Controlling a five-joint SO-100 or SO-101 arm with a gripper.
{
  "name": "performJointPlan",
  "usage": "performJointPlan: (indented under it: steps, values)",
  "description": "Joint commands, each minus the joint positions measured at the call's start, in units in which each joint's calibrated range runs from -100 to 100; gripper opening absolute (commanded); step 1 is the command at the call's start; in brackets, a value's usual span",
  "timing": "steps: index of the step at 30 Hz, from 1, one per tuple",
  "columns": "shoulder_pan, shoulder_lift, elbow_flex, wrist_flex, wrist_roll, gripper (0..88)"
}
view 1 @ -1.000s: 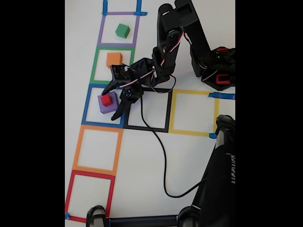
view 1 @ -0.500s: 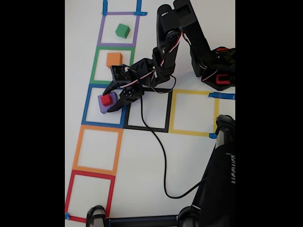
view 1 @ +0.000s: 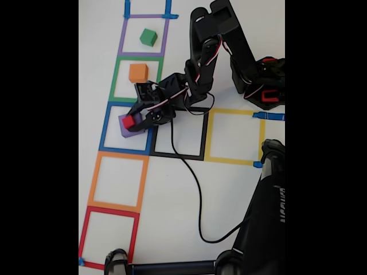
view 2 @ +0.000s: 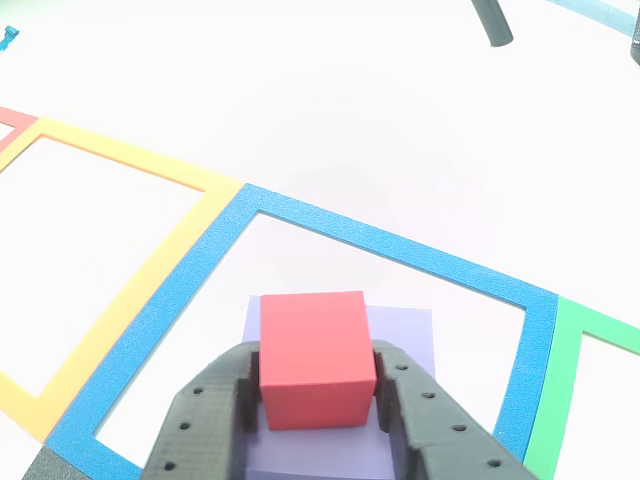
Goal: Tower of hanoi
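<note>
In the fixed view the small red cube (view 1: 128,121) sits on top of the bigger purple cube (view 1: 123,130) inside the blue tape square (view 1: 105,130). My gripper (view 1: 130,122) reaches in from the right and is shut on the red cube. In the other view both black fingers (view 2: 205,420) press the sides of the red cube (view 2: 313,355), with the pale purple cube (view 2: 405,330) under it. The orange cube (view 1: 138,72) lies in the green square and the green cube (view 1: 148,37) in the purple square, both apart from the gripper.
Further down the left column are an orange tape square (view 1: 118,181) and a red one (view 1: 109,236). A black square (view 1: 179,133) and a yellow one (view 1: 234,136) lie to the right. A black cable (view 1: 198,189) trails across the table. The arm's base (view 1: 261,80) stands at right, with a dark object (view 1: 266,217) at lower right.
The jaws stood spread around the stacked cubes a second ago and have since closed onto the red cube. The cubes have not moved.
</note>
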Motion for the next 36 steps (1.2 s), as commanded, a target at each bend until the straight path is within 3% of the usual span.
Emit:
performJointPlan:
  steps: [1,8,17,25,30,36]
  values:
    - [-1.0,-1.4,-1.2,-1.2,0.4,0.7]
    - [-2.0,-10.6,0.0,5.4,0.4,0.2]
    - [0.8,-40.5,5.1,36.3,0.4,0.2]
    - [12.1,-67.9,-1.3,81.4,0.4,0.2]
    - [17.4,-72.3,-22.6,110.0,0.4,0.2]
    - [23.4,-69.0,-50.8,134.6,0.4,0.2]
